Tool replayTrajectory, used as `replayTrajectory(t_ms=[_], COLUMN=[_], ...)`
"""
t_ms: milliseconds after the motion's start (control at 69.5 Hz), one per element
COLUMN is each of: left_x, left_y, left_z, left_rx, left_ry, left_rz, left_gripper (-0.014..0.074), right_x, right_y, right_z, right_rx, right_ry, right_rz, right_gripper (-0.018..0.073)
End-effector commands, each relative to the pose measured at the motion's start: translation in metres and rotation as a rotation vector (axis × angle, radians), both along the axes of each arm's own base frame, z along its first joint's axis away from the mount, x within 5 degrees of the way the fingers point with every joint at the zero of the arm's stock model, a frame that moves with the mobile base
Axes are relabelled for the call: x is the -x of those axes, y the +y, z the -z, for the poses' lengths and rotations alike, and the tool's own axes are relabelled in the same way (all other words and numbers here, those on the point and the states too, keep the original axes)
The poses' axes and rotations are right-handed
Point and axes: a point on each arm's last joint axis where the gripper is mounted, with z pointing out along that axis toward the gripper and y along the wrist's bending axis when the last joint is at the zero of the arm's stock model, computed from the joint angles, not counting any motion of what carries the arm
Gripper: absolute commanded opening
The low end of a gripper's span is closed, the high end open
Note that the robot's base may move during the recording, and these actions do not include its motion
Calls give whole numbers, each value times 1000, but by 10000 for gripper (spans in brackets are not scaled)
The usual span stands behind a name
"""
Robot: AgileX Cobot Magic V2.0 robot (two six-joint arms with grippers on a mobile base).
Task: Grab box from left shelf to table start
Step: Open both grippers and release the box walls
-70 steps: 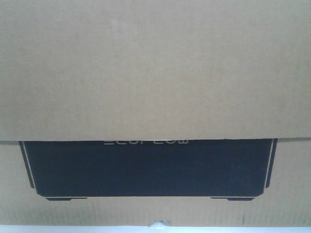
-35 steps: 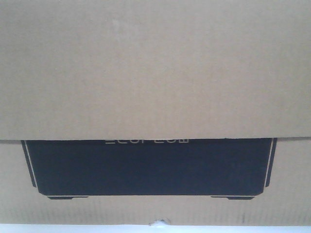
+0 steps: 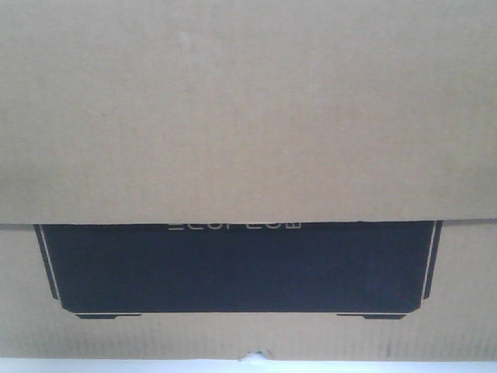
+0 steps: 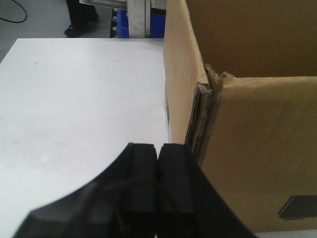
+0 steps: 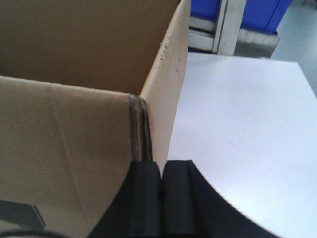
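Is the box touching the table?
Touching. The left wrist view shows the box standing directly on the table, no gap along its base.

The big brown cardboard box (image 3: 248,116) overruns the front view's edges; its pale lettering (image 3: 234,227) is half covered, unreadable

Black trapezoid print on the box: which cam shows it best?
The front-facing view: the black trapezoid print fills the lower face of the box, with outline and lettering visible. Both wrist views catch only a dark corner of print at the frame edge.
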Motion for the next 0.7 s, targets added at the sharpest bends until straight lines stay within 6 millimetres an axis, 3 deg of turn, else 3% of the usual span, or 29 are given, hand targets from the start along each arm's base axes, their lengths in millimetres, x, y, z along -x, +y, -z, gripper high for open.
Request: replayTrajectory(t_ms=[0, 690], left_x=[-1, -1], left_y=[-2, -2], left_z=[-16, -14], left_rx=[15, 20], left_ry=[-117, -90], left_rz=[22, 21], left_gripper=[-90, -90], right_x=[-1, -1], right_y=[-2, -2], right_z=[-16, -16], right_rx=[-7, -7], right_ry=[-140, -142], right_rz=[29, 30], right_gripper=[54, 54])
